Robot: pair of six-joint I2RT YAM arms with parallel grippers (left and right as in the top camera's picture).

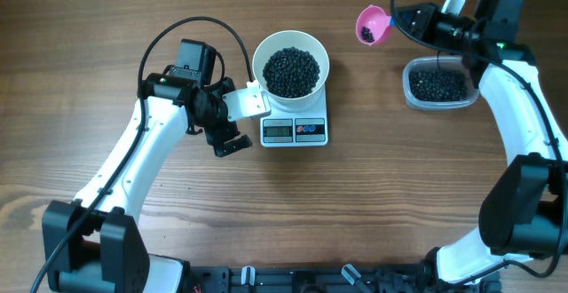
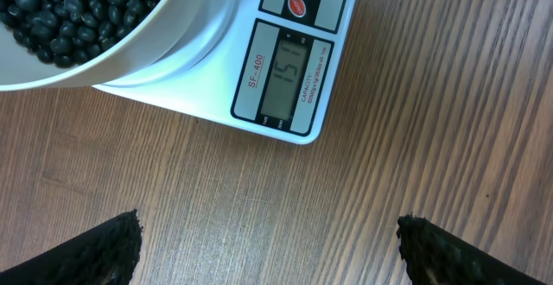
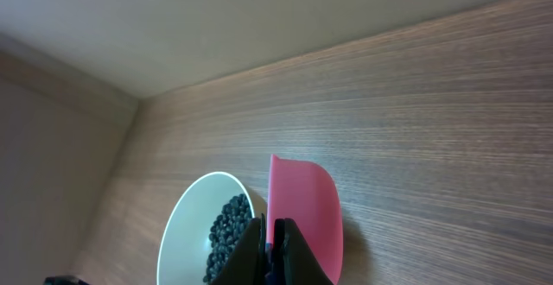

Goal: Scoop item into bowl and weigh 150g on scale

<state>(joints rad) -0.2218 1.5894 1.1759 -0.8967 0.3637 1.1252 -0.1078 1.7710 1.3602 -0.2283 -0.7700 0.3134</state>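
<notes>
Even, bright light — soft shadows on the table (image 1: pixel 355 204); right end effector (image 3: pixel 270 250) blurs close to lens.

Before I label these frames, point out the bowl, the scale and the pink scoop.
bowl (image 1: pixel 290 37), overhead view, top rim.
scale (image 2: pixel 285 78), left wrist view, on its display.
pink scoop (image 3: pixel 307 207), right wrist view, inside wall.

White bowl (image 1: pixel 290 46), black beans (image 1: pixel 291 71), pink scoop (image 1: pixel 374 24)

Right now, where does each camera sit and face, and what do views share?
Overhead: above the table, facing straight down; both arms, bowl on scale.
Left wrist: low, facing down at scale display and bowl edge; open left gripper.
Right wrist: far right, facing across the table toward the bowl; right gripper shut on scoop.
Shared: bowl of beans, all three.
</notes>
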